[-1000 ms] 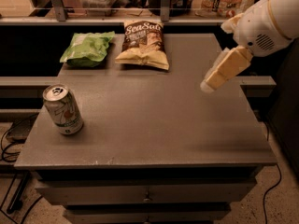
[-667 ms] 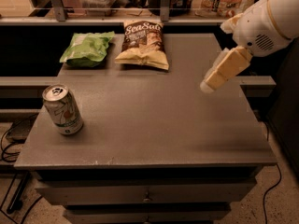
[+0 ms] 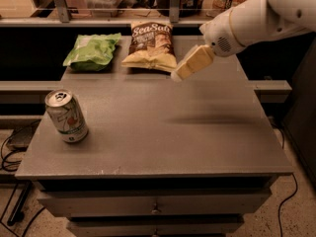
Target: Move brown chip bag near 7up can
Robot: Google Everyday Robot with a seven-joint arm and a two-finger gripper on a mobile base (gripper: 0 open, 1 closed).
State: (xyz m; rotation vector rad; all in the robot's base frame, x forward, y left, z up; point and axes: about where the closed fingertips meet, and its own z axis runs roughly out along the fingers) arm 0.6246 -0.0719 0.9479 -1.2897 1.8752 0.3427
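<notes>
The brown chip bag (image 3: 149, 46), dark brown on top with white "Sea Salt" lettering and pale yellow below, lies flat at the back middle of the grey table (image 3: 163, 127). The 7up can (image 3: 66, 116) stands upright near the table's front left edge, far from the bag. My gripper (image 3: 183, 71) hangs above the table just right of the bag's lower right corner, its pale fingers pointing down-left; it holds nothing.
A plain green chip bag (image 3: 92, 51) lies at the back left, beside the brown bag. A shelf with a rail and jars runs behind the table. Drawers sit under the tabletop; cables lie on the floor at left and right.
My arm has swung left across the table, bringing the gripper from the right side to just beside the brown chip bag. The bags and can have not moved.
</notes>
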